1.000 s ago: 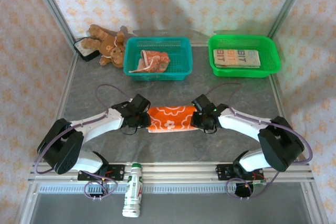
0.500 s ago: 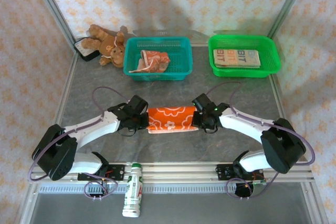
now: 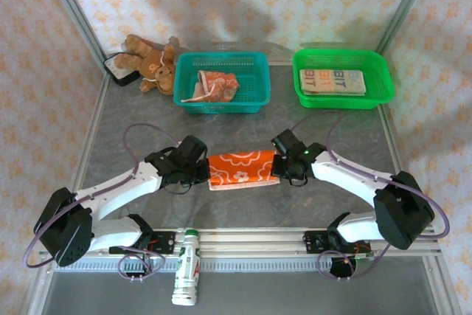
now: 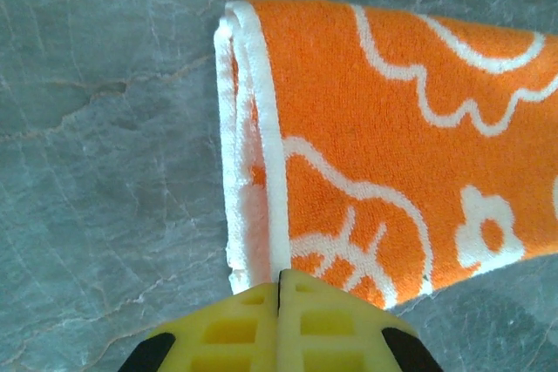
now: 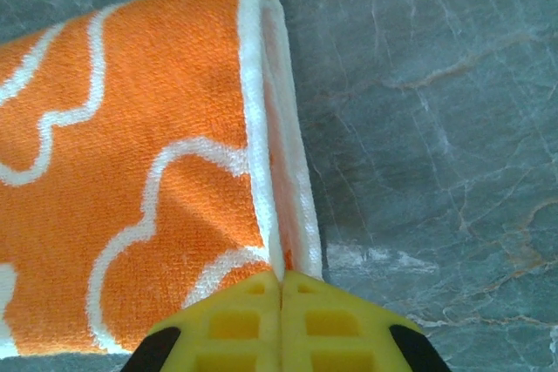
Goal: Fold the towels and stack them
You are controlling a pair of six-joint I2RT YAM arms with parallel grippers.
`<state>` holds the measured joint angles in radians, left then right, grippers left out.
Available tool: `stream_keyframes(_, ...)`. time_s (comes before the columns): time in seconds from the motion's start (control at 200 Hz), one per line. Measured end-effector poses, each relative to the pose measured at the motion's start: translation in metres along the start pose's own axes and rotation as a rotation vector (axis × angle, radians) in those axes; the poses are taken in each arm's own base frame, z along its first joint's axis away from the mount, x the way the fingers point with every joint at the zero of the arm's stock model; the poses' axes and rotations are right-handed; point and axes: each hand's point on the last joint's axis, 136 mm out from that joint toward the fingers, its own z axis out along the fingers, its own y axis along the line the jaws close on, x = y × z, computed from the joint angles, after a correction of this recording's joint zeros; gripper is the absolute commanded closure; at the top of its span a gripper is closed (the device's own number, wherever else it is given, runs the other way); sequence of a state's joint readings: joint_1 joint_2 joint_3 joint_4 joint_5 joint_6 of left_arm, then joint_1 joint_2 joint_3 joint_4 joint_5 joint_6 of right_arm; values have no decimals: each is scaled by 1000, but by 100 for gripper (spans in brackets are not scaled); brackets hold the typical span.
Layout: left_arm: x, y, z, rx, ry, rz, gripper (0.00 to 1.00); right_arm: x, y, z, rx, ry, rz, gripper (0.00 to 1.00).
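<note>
Orange towel (image 3: 237, 168) (white flower print), left tool (image 4: 280, 280) pinching one end, right tool (image 5: 281, 280) the other

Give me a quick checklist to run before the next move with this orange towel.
1. Left claw shut on the orange towel end: ok.
2. Right claw shut on its opposite end: ok.
3. Every layer pinched in each claw: cannot tell.
4. Green basket holds a neat folded stack: ok.
5. Teal basket emptied: not ok, a crumpled towel lies inside.
</note>
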<state>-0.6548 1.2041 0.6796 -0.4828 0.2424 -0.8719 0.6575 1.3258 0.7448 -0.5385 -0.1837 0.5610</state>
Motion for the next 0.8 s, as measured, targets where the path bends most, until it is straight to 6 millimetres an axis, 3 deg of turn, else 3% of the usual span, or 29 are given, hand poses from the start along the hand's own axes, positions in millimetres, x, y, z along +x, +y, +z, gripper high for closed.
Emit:
stream_keyframes(0.17,27,16,27,-49,73,-14,100,15,-12,15,27,44,0,89)
stream_keyframes(0.25,36,22,37,-78,104,-11,84,19,-14,21,38,66,-4,82)
stream_keyframes(0.3,39,22,40,-83,113,-7,71,19,-13,22,34,66,-2,72)
stream_keyframes(0.395,37,23,39,-90,107,-11,63,16,-12,19,24,55,-13,60)
stream_keyframes(0.465,35,22,37,-94,102,2,59,13,-10,15,12,37,-21,56)
stream_keyframes(0.571,27,14,32,-86,84,27,58,6,-6,9,-7,-1,-25,50)
stream_keyframes(0.801,6,-3,28,-80,52,70,56,-8,2,14,-13,-46,-45,49)
